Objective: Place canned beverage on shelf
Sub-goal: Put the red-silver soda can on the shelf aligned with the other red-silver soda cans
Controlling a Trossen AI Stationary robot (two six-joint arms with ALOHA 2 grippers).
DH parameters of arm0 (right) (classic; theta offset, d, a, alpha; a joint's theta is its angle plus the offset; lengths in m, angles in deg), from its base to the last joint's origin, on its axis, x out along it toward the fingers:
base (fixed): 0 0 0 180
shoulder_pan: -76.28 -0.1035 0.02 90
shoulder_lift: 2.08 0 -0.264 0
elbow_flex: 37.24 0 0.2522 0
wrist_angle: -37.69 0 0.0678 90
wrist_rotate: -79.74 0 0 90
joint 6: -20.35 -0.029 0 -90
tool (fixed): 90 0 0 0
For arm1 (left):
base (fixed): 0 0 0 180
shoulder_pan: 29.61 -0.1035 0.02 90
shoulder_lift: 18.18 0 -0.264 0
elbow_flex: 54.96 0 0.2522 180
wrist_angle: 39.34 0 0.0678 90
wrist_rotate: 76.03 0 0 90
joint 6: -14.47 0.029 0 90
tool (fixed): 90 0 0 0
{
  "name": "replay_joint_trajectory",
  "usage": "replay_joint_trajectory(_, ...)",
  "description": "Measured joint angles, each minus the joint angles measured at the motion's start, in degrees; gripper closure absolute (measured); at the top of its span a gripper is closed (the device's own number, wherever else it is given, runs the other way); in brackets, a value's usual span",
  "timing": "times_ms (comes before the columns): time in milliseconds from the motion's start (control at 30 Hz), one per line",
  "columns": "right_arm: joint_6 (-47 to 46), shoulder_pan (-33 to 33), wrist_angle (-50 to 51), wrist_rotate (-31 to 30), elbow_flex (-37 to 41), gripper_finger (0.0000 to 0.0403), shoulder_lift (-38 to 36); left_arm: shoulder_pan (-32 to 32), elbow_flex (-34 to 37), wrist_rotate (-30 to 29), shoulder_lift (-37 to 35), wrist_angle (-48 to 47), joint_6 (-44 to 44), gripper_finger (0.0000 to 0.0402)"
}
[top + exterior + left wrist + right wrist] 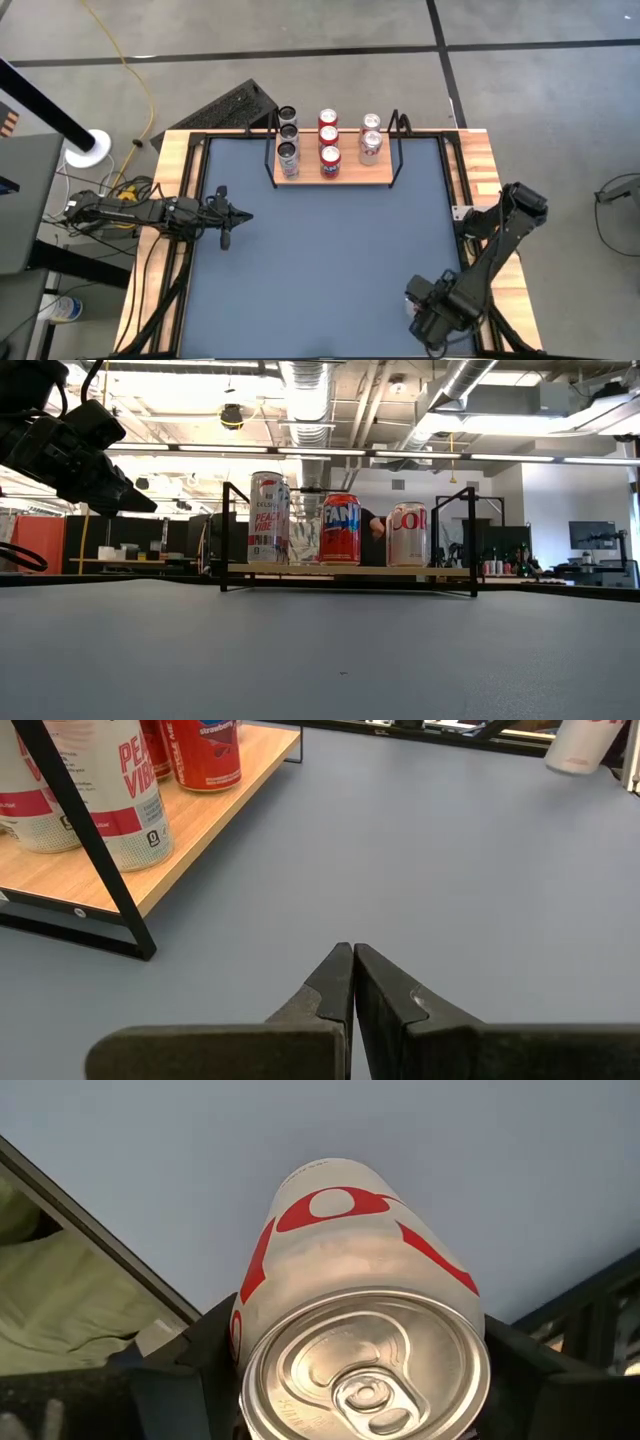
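The shelf (350, 178), a light-wood board on a black wire frame, stands at the table's far edge. Several cans stand upright on it in three rows: silver (288, 152), red (329, 155), and silver with red (370, 143). The low view shows its front row (340, 528). Near the table's near right corner, my right gripper (433, 318) points down and is shut on a silver-and-red can (360, 1270). My left gripper (224, 238) hangs shut and touches nothing at the table's left side, its fingertips (350, 955) over the bare blue surface. My right gripper holds the silver-and-red can by its side wall just below the top rim (250, 1360), pinched between the two fingers (200, 1345), one on each side. The fingers come from above, pointing down. The can is upright, pull-tab up, its body reaching down below the fingers over the blue table.
The blue table top (330, 260) lies open between both arms and the shelf. A light-wood rim (480, 170) borders the table. A black slatted object (235, 105) lies beyond the far left corner. The can in my right gripper shows far off in the left wrist view.
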Motion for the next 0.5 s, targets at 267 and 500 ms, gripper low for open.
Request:
replay_joint_trajectory(267, 8.7, 5.3, -0.1, -0.2, 0.0, 0.0122, 0.0, 0.0, 0.0, 0.0, 0.0, 0.0, 0.0, 0.0401)
replay_joint_trajectory(500, 18.0, 9.0, -0.1, -2.4, 0.0, 0.0122, 0.0, 0.0, 0.0, 0.0, 0.0, 0.0, 0.0, 0.0401)
